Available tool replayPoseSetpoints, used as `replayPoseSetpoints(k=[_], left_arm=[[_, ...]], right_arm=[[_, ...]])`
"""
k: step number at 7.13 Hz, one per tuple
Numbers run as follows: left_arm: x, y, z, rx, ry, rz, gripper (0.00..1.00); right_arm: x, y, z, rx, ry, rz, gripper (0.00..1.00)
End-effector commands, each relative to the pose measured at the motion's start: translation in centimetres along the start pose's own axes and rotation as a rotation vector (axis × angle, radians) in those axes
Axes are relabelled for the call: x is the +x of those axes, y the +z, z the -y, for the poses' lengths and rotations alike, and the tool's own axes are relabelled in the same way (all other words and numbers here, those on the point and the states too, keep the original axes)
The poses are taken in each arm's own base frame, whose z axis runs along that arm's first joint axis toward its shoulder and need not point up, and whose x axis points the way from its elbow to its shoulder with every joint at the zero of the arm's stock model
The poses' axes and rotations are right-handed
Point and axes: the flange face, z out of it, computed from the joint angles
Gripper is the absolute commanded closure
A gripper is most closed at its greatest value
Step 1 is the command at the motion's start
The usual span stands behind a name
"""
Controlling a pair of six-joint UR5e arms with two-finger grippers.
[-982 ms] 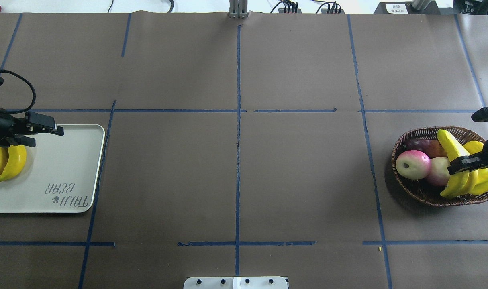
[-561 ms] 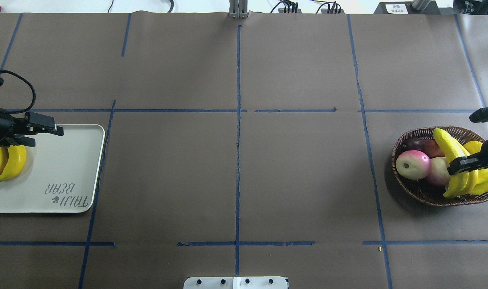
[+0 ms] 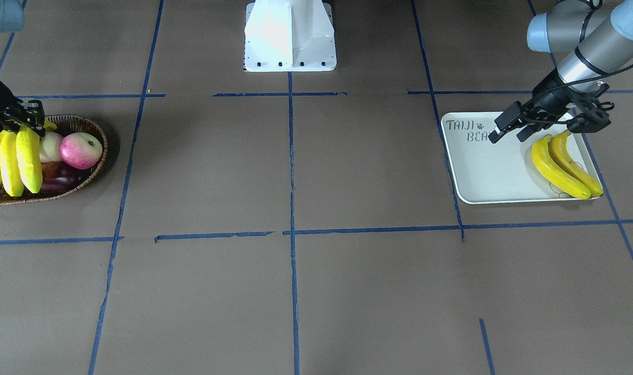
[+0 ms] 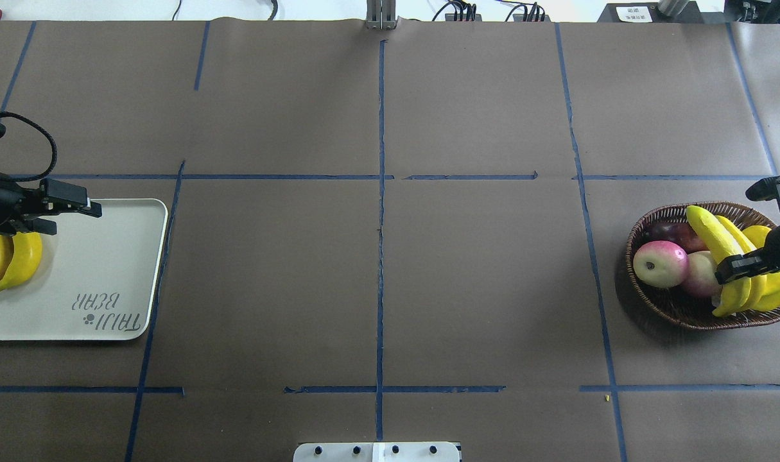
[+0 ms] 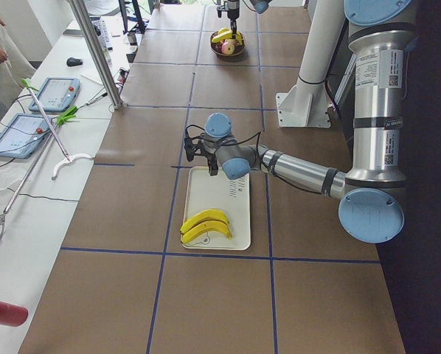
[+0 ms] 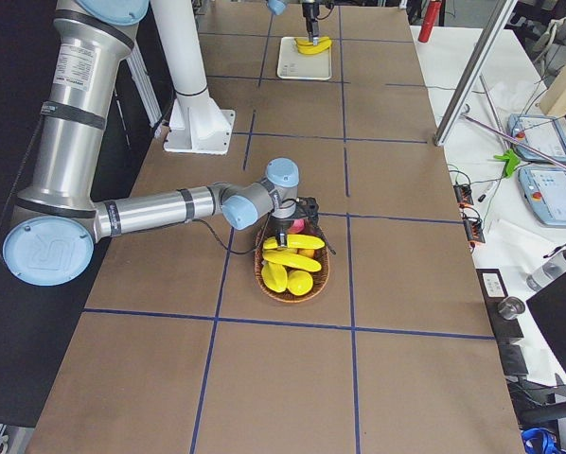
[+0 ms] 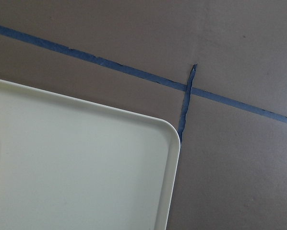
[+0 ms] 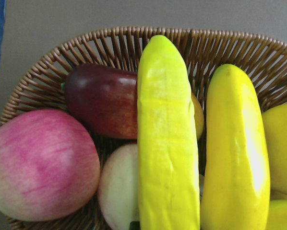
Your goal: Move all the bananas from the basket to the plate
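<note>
**Two bananas on the plate, two at the basket: right pincer clamped on one**

Tabletop: brown paper, gridded with blue tape.

Left side. The plate lies flat at the tabletop's left end, lettering toward the robot. The plate bananas, a pair, lie side by side and touching along the end of the plate farthest from the table centre. The left pincer hangs over the plate's far edge, near the corner toward the table centre. Its fingers are spread and nothing is between them. The left wrist view shows only a rounded plate corner and tape.

Right side. The basket sits at the tabletop's right end. The right pincer is over its robot-right half and looks clenched on the paler banana. In the right wrist view that banana runs straight down the middle to the pincer at the bottom edge. The second banana lies just beside it, roughly parallel; contact between the two cannot be told. More yellow fruit shows at that view's right edge, kind not clear.

Also in the basket: a pink-red apple against the rim nearest the table centre, a paler apple beside it, and a dark purple-red fruit behind them.
</note>
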Motion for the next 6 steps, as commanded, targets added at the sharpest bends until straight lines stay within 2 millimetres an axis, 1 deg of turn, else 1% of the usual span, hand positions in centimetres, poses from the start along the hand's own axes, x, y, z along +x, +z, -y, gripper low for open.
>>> replayPoseSetpoints(k=[1, 2, 3, 4, 5, 6], left_arm=[[0.6, -0.1, -0.2, -0.002, 0.012, -0.012, 0.0], [2.1, 0.0, -0.4, -0.012, 0.034, -0.034, 0.0], [4.8, 0.0, 0.0, -0.009, 0.065, -0.073, 0.0], [7.0, 0.1, 0.1, -0.009, 0.093, -0.102, 0.0], [10.2, 0.6, -0.3, -0.02, 0.135, -0.141, 0.0], [12.8, 0.5, -0.4, -0.023, 0.154, -0.175, 0.0]], right_arm=[[-1.7, -4.7, 0.2, 0.027, -0.003, 0.096, 0.81], [-2.7, -6.3, 0.6, 0.024, -0.009, 0.163, 0.82], [-4.6, -7.9, 2.2, 0.038, -0.039, 0.223, 0.84], [-6.9, -9.0, 3.9, 0.06, -0.071, 0.262, 0.84], [-9.5, -10.2, 5.8, 0.094, -0.12, 0.291, 0.84], [-12.7, -10.6, 7.2, 0.106, -0.174, 0.322, 0.84]])
